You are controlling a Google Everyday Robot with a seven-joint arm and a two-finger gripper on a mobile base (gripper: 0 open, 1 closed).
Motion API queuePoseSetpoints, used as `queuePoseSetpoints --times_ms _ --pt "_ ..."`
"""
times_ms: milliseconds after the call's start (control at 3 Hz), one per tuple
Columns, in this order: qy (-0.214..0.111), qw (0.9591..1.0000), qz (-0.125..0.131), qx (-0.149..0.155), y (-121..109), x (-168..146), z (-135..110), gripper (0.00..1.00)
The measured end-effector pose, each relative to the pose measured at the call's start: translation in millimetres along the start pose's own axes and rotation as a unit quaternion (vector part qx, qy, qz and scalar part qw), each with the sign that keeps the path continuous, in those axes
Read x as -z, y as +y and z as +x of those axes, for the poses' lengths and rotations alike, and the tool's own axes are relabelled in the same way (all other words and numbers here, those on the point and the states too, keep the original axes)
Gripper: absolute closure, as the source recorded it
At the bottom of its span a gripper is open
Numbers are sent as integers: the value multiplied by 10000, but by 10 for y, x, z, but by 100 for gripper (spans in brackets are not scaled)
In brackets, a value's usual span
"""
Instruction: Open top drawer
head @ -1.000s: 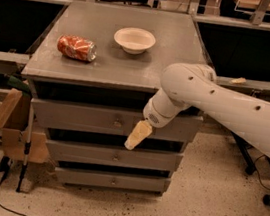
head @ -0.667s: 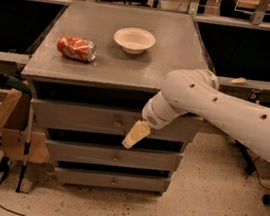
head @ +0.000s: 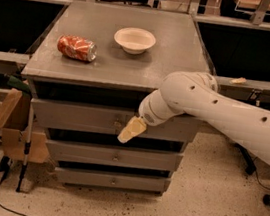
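The top drawer (head: 78, 116) is the uppermost of three grey drawers in a cabinet under a grey tabletop (head: 172, 60). Its flat front carries a small round knob (head: 117, 124) at the middle. A dark gap shows between the tabletop and the drawer front. My gripper (head: 130, 130), cream-coloured at the end of the white arm (head: 225, 113), points down and to the left. It lies against the top drawer front, with its tip just right of and below the knob. The arm hides the right part of the drawer front.
A crushed red soda can (head: 76, 48) and a white bowl (head: 134, 39) sit on the tabletop. Two narrower drawers (head: 112, 156) lie below. A cardboard box (head: 13, 127) and a thin pole stand at the cabinet's left. A cable runs across the floor, and chair bases stand at the right.
My gripper has shifted slightly left along the top drawer front, closer to the knob. The drawers, can and bowl have not moved.
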State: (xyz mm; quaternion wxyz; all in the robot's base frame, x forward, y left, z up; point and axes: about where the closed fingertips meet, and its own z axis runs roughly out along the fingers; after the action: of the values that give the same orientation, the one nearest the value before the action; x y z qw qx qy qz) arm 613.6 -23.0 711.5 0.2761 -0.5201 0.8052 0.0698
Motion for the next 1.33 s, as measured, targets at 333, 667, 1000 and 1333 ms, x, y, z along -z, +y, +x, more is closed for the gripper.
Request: queuePoseSetpoints --times_ms 333,667,1000,1333 --pt "9 9996 -260 72 -37 -159 -38 0" --pt "136 9984 -556 4 -62 -319 34 0" --pt "251 9964 -786 -185 -74 -437 221 16" --pt "252 9964 -788 -188 -81 -406 203 40"
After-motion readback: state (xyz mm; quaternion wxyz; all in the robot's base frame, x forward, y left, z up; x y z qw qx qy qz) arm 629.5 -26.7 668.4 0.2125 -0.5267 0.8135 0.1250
